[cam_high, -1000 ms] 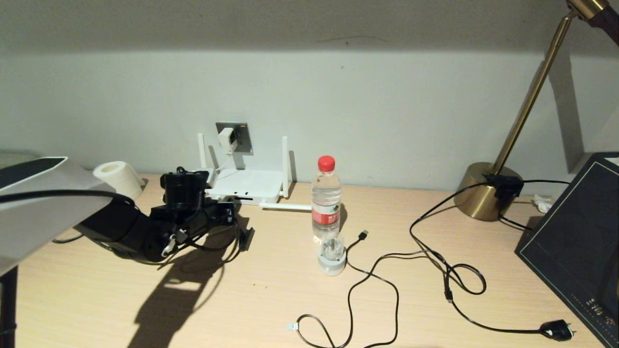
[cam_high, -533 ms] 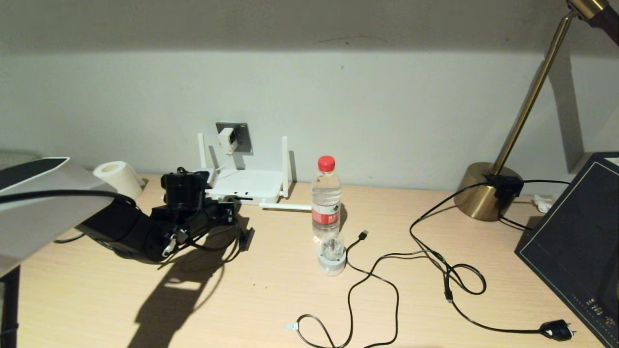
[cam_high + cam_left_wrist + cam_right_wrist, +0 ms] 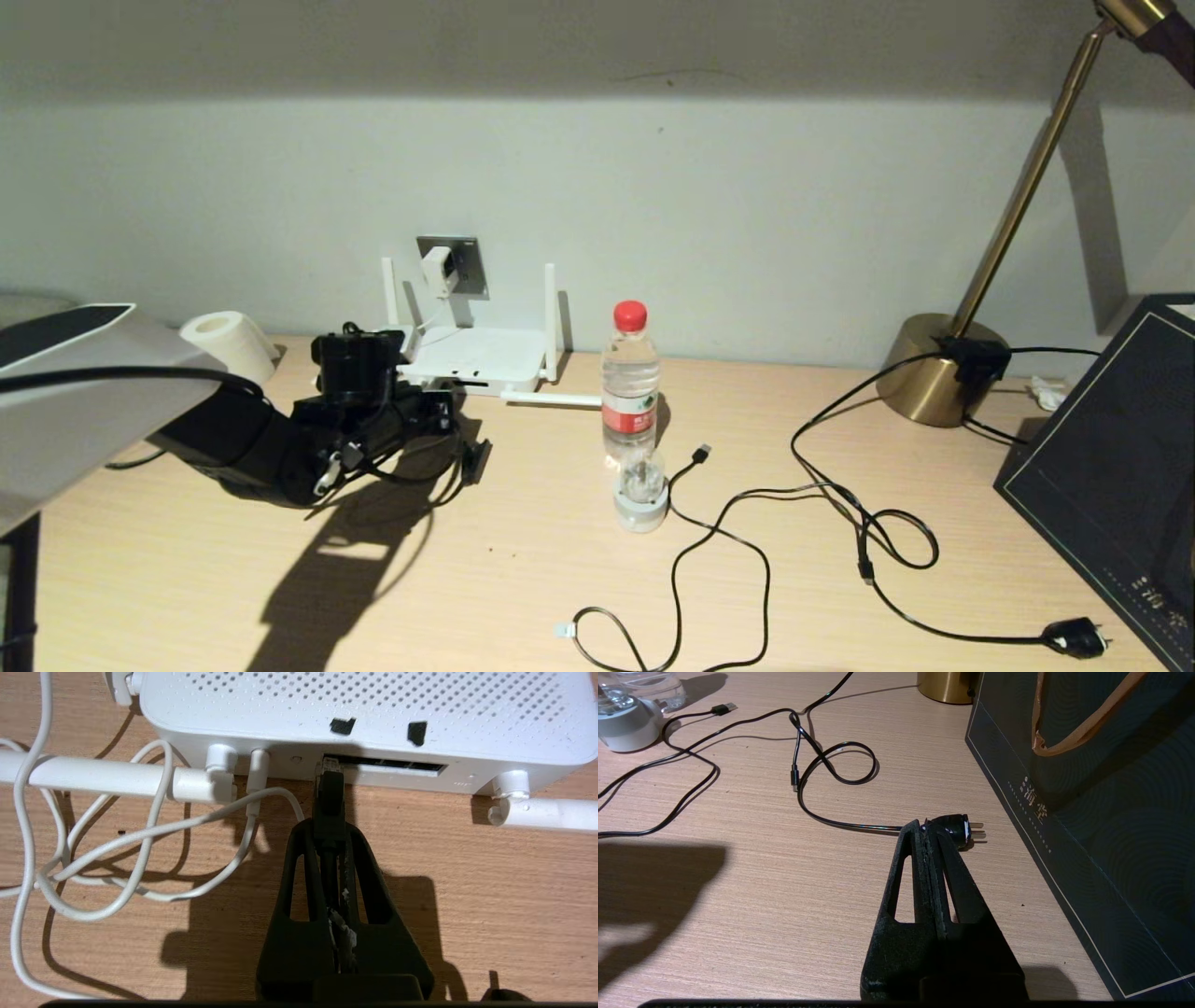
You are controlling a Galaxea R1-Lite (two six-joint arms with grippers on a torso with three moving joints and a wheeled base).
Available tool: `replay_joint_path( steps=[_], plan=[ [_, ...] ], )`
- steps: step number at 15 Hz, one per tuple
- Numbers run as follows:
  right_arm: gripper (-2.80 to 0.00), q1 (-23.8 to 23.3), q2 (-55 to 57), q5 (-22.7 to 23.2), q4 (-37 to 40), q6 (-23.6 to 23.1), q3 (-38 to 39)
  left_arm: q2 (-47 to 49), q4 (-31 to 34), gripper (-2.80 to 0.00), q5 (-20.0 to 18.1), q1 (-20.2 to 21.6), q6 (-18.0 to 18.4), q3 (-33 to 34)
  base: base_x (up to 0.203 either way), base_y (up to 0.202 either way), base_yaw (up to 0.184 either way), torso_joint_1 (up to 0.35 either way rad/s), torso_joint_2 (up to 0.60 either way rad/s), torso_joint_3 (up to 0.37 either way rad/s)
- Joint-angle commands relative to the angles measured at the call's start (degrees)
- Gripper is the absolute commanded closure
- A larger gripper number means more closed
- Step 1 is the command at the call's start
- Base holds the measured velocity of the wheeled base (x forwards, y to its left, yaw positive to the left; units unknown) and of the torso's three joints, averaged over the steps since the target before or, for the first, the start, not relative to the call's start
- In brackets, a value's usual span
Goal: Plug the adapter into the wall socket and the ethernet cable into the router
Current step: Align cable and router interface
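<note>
The white adapter (image 3: 434, 270) sits in the grey wall socket (image 3: 464, 266) above the router (image 3: 476, 357), its white cord (image 3: 154, 830) looping over the desk. My left gripper (image 3: 444, 403) is low at the router's (image 3: 373, 700) port edge, shut on the black boot of the ethernet cable (image 3: 330, 807). The clear connector (image 3: 328, 769) is at the left end of the dark port slot (image 3: 392, 765); how deep it sits is hidden. My right gripper (image 3: 924, 828) hovers shut and empty over the desk, out of the head view.
A water bottle (image 3: 630, 383) and a small glass-domed object (image 3: 641, 495) stand mid-desk. Black cables (image 3: 747, 523) sprawl to the right, one ending in a black plug (image 3: 955, 828). A brass lamp base (image 3: 934, 373), a dark bag (image 3: 1111, 467) and a paper roll (image 3: 227, 343) sit around.
</note>
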Motion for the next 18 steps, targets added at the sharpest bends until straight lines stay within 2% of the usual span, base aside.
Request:
replay_joint_path(
  steps=[1, 18],
  plan=[
    [0.0, 0.0, 0.0, 0.0, 0.0, 0.0, 0.0, 0.0, -0.2, 0.0, -0.1, 0.0, 0.0, -0.3, 0.0, 0.0, 0.0, 0.0, 0.0, 0.0],
    [0.0, 0.0, 0.1, 0.0, 0.0, 0.0, 0.0, 1.2, -0.2, 0.0, -0.1, -0.3, -0.1, -0.9, 0.0, 0.0, 0.0, 0.0, 0.0, 0.0]
  ],
)
